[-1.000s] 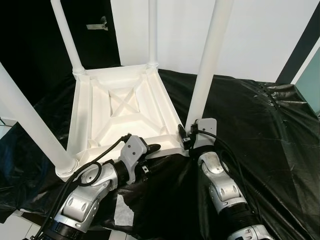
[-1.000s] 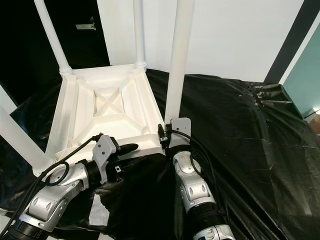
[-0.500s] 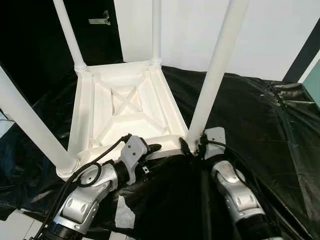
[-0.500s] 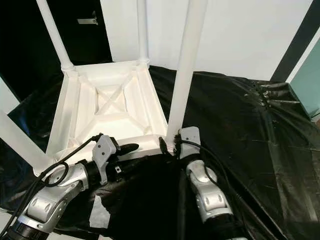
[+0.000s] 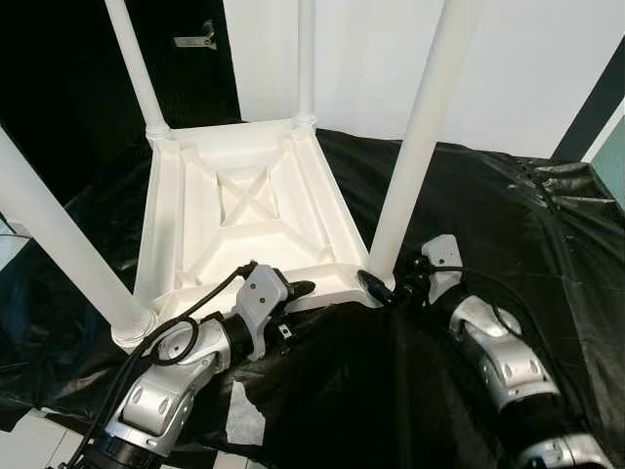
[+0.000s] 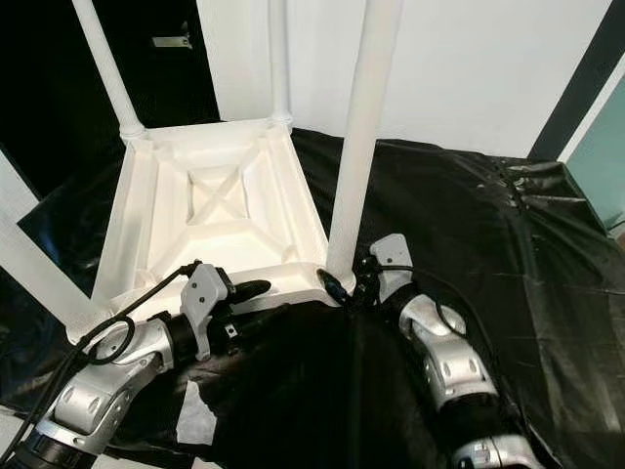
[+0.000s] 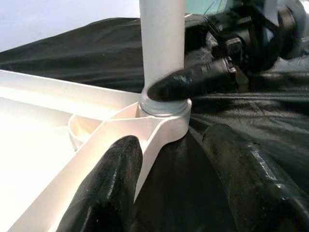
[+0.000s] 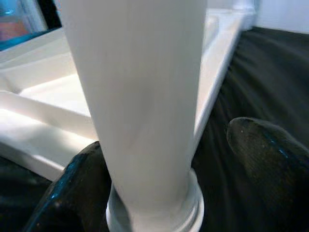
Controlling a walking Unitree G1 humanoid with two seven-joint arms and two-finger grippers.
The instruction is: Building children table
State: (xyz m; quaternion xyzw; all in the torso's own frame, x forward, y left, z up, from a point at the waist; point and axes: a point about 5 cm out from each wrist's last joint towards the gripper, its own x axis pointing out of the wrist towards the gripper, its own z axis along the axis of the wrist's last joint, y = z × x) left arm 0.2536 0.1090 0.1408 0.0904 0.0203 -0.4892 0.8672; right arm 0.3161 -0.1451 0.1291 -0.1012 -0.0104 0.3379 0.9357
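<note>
A white children's table lies upside down on a black plastic sheet, all of its legs pointing up. My left gripper is at the near rim, open. One of its fingers rests on the rim's inner side and the other is above the sheet outside. My right gripper stands open around the base of the near right leg. One of its fingers lies against the leg's collar; the other stays a little apart from the leg.
The near left leg rises close beside my left arm. A white wall stands behind the table, with a dark opening at the far left. White floor shows past the sheet's near left edge.
My right arm has swung out to the right and its wrist has turned around the leg's base. The left gripper has stayed on the rim. The camera shifted slightly.
</note>
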